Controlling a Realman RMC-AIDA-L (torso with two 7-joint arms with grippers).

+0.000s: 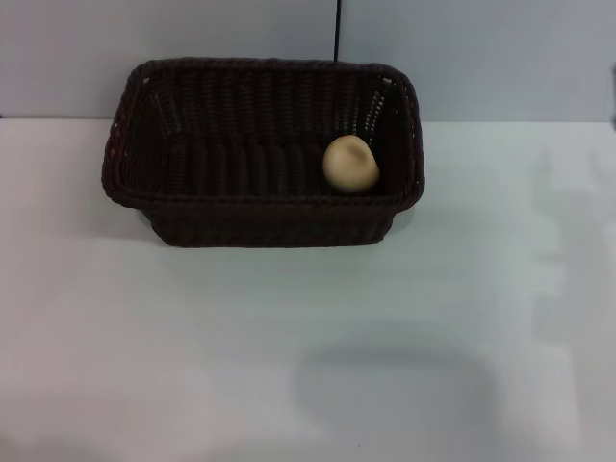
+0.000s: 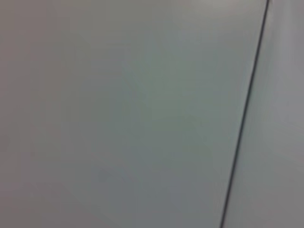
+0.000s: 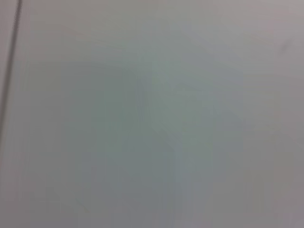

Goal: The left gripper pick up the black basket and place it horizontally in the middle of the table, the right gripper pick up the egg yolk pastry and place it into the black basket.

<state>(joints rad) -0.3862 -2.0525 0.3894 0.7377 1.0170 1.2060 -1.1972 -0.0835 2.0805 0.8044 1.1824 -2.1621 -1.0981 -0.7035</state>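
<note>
Neither gripper appears in any view, so you cannot tell whether the left gripper or the right gripper has its fingers apart or together — both wrist views show only a pale blank surface crossed by a thin dark line. In the head view you will find the black basket [image 1: 192,217] standing upright with its long side across the table [image 1: 308,346], toward the far edge and left of centre. The egg yolk pastry [image 1: 350,164] lies inside the basket — on its floor, near the right-hand end wall.
</note>
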